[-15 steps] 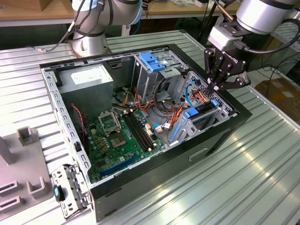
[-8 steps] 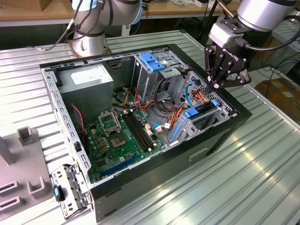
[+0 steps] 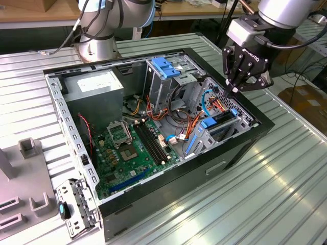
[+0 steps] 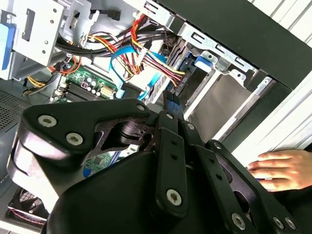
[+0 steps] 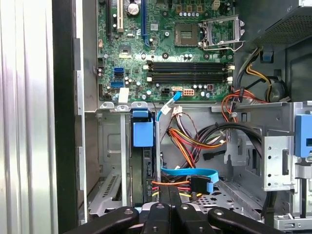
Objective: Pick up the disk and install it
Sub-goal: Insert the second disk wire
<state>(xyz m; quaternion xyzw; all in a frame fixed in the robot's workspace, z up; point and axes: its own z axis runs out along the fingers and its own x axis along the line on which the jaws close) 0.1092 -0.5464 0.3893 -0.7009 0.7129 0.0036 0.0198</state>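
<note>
The exterior view shows an open black computer case (image 3: 168,176) lying on its side on a ribbed metal table (image 3: 265,204), filling the middle of the frame. The black gripper (image 3: 232,91) hangs at the upper right, over the case's right-hand end, its fingers drawn together to a point with nothing between them, just above a bundle of coloured cables (image 3: 217,104). Directly below it, at centre right, the disk (image 3: 220,122) sits edge-up in a drive bay (image 3: 236,125), its blue side rail showing and its dark edge facing up. The green motherboard (image 3: 135,148) lies at lower centre, and a grey power supply box (image 3: 94,87) sits at upper left. A blue latch piece (image 3: 164,67) tops a grey cage at upper centre. In the second wrist view, a person's hand (image 4: 282,168) rests at the right edge, beside the case wall.
</note>
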